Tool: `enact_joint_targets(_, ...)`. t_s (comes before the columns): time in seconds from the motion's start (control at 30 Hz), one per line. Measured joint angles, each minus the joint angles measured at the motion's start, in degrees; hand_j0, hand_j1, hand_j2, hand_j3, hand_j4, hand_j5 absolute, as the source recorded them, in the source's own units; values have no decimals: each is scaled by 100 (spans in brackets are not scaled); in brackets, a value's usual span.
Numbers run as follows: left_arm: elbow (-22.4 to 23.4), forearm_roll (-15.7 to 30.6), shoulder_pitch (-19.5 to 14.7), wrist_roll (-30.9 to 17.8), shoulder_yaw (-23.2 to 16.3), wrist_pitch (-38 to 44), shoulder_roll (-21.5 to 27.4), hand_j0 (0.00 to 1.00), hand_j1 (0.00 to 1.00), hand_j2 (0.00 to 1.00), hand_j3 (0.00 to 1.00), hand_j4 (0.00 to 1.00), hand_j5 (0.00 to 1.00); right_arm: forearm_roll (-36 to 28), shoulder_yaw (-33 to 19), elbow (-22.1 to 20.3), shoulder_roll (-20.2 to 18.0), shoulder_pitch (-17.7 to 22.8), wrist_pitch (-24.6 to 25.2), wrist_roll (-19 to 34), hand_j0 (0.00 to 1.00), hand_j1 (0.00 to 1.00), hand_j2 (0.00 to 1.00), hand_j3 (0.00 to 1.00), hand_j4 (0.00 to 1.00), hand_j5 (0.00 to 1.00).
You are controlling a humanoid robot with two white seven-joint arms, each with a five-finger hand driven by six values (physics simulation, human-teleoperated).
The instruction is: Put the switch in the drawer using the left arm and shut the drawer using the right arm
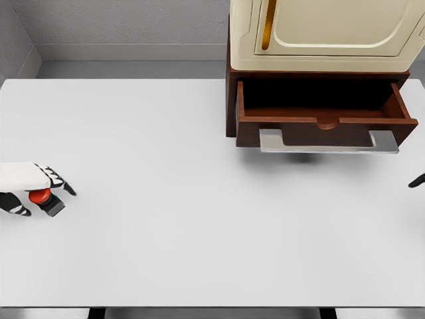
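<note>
Switch: small red-buttoned grey switch [45,199], far left of the white worktop [199,226].
Left robot hand [33,189]: fingers curled around it.
Right robot hand [418,181]: right edge, grip unclear.
Drawer: dark wooden drawer [325,119], open, upper right.

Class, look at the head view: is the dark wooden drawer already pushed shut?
No, the dark wooden drawer stands pulled out from its cabinet, its inside open.
</note>
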Motion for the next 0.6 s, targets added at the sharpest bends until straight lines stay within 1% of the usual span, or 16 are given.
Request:
enact_joint_targets(0.03, -4, 8, -9, 0, 2, 1, 40, 83, 83, 83, 83, 83, 83, -1, 13, 1, -1, 0, 0, 0, 67, 67, 67, 67, 67, 67)
enact_joint_targets(0.1, -12, 13, -18, 0, 7, -2, 89, 82, 82, 82, 82, 82, 82, 1, 24, 2, -2, 61, -1, 0, 67, 67, 67, 67, 67, 67)
enact_joint_targets(0.13, -16, 19, -18, 0, 11, -2, 104, 80, 80, 80, 80, 80, 80, 2, 20, 3, -4, 62, -1, 0, 67, 67, 67, 67, 67, 67)
enact_joint_targets(0.23, -58, 30, -18, -1, 21, -3, 124, 80, 80, 80, 80, 80, 80, 2, -8, 0, -25, 62, -1, 0, 67, 67, 67, 67, 67, 67)
enact_joint_targets(0.33, -100, 160, -26, -1, 30, -4, 119, 80, 80, 80, 80, 80, 80, -1, -166, -3, -44, 246, -2, 0, 68, 68, 68, 68, 68, 68)
enact_joint_targets(0.6, -297, 276, -18, -1, 3, -4, 166, 80, 80, 80, 80, 80, 80, -132, -362, -5, -63, 325, 0, 0, 69, 69, 69, 69, 69, 69)
